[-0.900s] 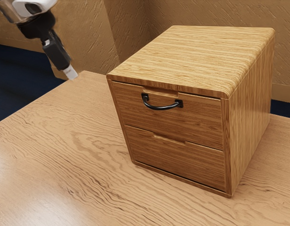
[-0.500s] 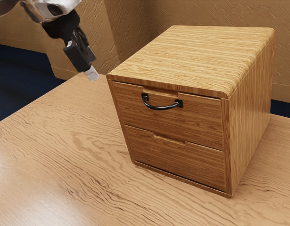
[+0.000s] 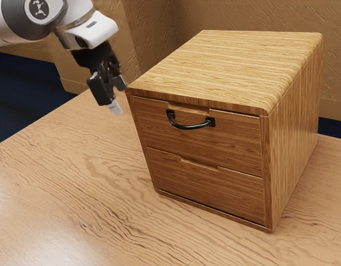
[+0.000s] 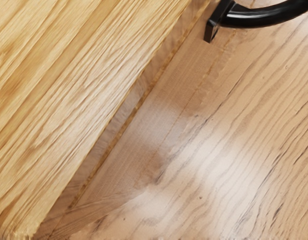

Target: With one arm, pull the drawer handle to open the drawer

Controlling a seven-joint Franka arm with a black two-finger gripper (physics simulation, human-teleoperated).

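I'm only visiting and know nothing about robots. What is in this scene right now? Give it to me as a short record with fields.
surface: wooden table
furniture: wooden cabinet with two drawers
top drawer: shut, with a black handle
lower drawer: shut
gripper: in the air beside the cabinet's front corner, on the exterior view's left, not touching the handle
progress: pull not yet begun
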